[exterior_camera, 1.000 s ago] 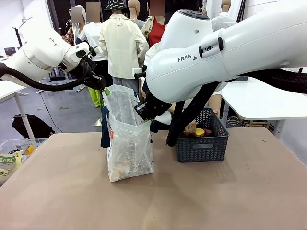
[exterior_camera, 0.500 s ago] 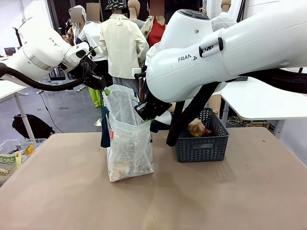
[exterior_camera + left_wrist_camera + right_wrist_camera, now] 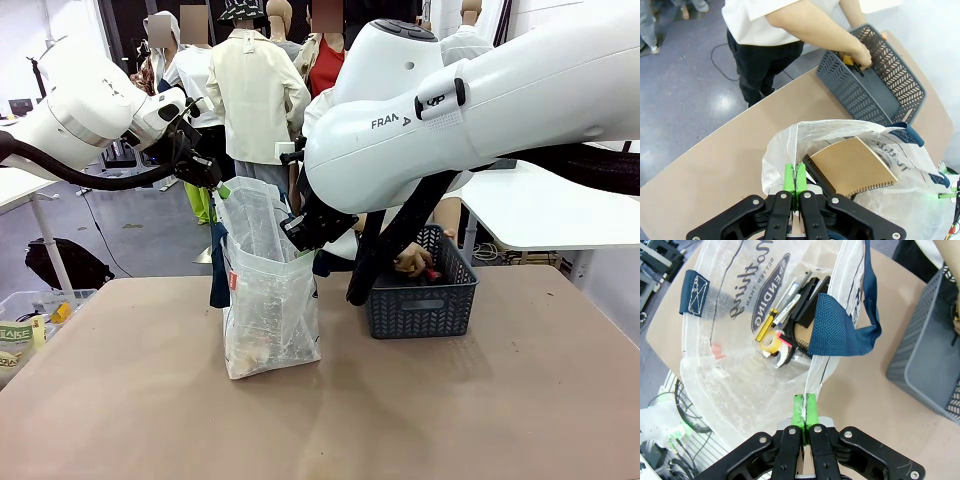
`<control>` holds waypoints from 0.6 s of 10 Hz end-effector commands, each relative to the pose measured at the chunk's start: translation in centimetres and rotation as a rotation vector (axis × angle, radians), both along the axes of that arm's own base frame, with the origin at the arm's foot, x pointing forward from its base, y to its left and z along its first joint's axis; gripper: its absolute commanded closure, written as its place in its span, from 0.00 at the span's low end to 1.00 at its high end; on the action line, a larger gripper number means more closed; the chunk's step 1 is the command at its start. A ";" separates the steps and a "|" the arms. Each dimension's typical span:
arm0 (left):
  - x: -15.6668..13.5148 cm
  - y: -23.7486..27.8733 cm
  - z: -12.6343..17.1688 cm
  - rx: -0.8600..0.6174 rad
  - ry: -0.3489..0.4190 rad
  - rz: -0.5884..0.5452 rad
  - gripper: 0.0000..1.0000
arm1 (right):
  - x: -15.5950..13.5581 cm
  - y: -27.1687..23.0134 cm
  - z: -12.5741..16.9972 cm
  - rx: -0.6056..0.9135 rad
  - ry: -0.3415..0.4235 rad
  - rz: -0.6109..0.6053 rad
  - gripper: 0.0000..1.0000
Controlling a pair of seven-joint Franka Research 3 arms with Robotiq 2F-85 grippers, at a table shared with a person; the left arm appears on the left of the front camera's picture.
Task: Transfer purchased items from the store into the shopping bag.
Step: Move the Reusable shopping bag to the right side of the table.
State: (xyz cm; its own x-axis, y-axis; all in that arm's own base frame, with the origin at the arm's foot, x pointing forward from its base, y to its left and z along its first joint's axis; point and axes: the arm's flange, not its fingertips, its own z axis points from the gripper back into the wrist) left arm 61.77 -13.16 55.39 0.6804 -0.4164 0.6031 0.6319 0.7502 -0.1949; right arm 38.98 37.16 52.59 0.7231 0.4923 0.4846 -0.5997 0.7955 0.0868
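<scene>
The left gripper [image 3: 795, 176] has its fingers clenched on one thin edge of the shopping bag [image 3: 270, 300]. The right gripper [image 3: 805, 409] is likewise pinched shut on the opposite edge, just below a dark blue handle [image 3: 832, 325]. Between them they hold the mouth open while the bag stands on the counter [image 3: 420, 410], left of the dark grey lattice basket [image 3: 420, 300]. A tan-covered spiral notebook [image 3: 852, 167], some pens [image 3: 790, 297] and a yellow item [image 3: 766, 339] already lie inside. Beyond the bag, the person's hand [image 3: 862, 57] reaches down into the basket, so more goods seem to be on their way. The risks look plain: the slick film could slide out from between the green pads or tear if either arm pulls. The mouth would then sag shut or the bag would tip. The right arm also stands between basket and bag, so a hand carrying something across could knock it or miss the opening.
</scene>
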 end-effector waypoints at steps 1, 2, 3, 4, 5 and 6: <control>0.0 0.2 0.1 -0.002 -0.002 0.003 1.00 | 0.0 -0.1 0.1 -0.004 -0.007 0.008 1.00; 0.0 0.2 0.1 -0.002 -0.002 0.003 1.00 | 0.0 -0.1 0.1 -0.004 -0.007 0.008 1.00; 0.0 0.2 0.1 -0.002 -0.002 0.003 1.00 | 0.0 -0.1 0.1 -0.004 -0.007 0.008 1.00; 0.0 0.2 0.1 -0.002 -0.002 0.003 1.00 | 0.0 -0.1 0.1 -0.004 -0.007 0.008 1.00; 0.0 0.2 0.1 -0.002 -0.002 0.003 1.00 | 0.0 -0.1 0.1 -0.004 -0.007 0.008 1.00; 0.0 0.2 0.1 -0.002 -0.002 0.003 1.00 | 0.0 -0.1 0.1 -0.004 -0.007 0.008 1.00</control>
State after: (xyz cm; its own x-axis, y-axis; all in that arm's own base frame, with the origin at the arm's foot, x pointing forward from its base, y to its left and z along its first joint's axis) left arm 61.77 -13.16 55.39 0.6804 -0.4164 0.6031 0.6319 0.7502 -0.1949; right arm 38.98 37.16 52.59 0.7231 0.4923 0.4846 -0.5997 0.7955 0.0868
